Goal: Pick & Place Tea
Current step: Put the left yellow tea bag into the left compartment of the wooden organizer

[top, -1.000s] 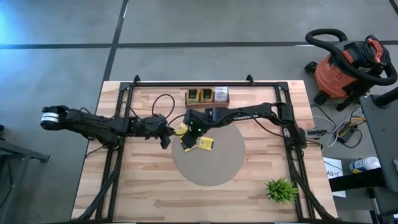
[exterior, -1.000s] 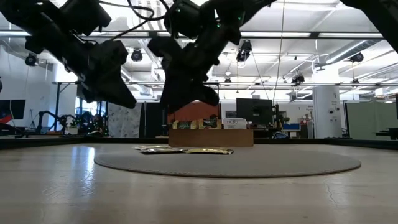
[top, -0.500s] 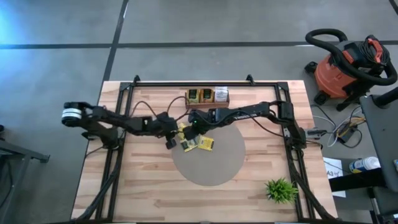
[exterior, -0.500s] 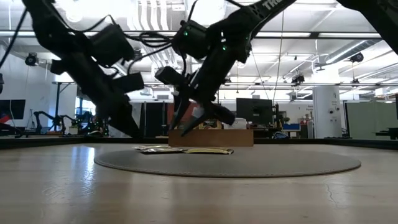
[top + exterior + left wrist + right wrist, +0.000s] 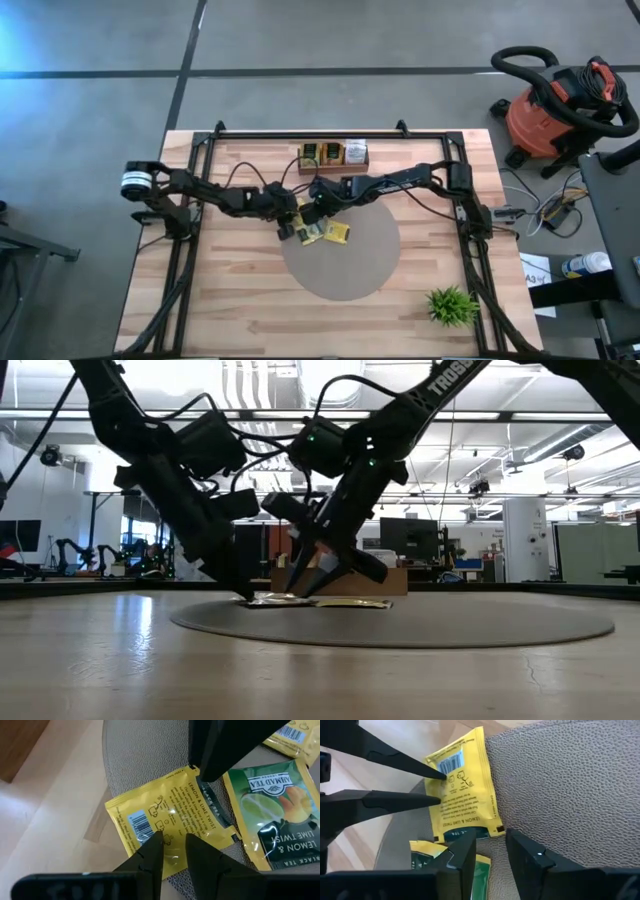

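Both hands are lowered onto one yellow tea packet (image 5: pixel 165 820) lying flat at the mat's (image 5: pixel 350 270) far left edge. The left hand (image 5: pixel 172 842) and right hand (image 5: pixel 490 842) are each held slightly apart, fingertips at the packet's opposite ends, nothing clamped.

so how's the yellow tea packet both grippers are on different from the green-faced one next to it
The yellow packet lies barcode and small-print side up; the green-faced packet shows its picture front with fruit. The left gripper has its open fingertips over the yellow packet's edge, with the right gripper at its far end; nothing touches the green-faced one. Both lie flat on the round grey mat and read lemon and lime twist.
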Controlling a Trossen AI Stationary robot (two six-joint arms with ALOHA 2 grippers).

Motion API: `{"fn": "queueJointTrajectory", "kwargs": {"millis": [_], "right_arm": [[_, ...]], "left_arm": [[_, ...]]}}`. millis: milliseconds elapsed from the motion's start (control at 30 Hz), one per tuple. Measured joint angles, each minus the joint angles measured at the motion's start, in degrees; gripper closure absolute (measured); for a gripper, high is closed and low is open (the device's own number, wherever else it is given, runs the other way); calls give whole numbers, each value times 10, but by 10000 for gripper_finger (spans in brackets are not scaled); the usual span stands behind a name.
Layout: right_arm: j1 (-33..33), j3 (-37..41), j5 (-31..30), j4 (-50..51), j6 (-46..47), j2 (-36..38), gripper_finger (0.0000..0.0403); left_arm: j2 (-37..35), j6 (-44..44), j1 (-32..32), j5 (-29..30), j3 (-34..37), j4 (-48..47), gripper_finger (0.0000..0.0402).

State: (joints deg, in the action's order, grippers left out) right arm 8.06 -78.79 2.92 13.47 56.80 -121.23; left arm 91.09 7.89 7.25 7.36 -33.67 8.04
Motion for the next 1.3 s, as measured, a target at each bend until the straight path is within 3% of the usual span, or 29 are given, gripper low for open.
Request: {"fn": "queueJointTrajectory", "kwargs": {"millis": [500, 733, 1033, 1300], "right_arm": [[12, 17, 3, -35, -42, 1, 290], [13, 18, 31, -103, -57, -2, 294], [13, 18, 52, -108, -73, -1, 318], [13, 19, 78, -107, -69, -1, 370]], "left_arm": [[-5, 46, 0, -6, 1, -4, 321], [-4, 61, 0, -18, 3, 20, 321], [-3, 73, -1, -24, 3, 28, 321], [-9, 75, -1, -23, 3, 25, 321]]}}
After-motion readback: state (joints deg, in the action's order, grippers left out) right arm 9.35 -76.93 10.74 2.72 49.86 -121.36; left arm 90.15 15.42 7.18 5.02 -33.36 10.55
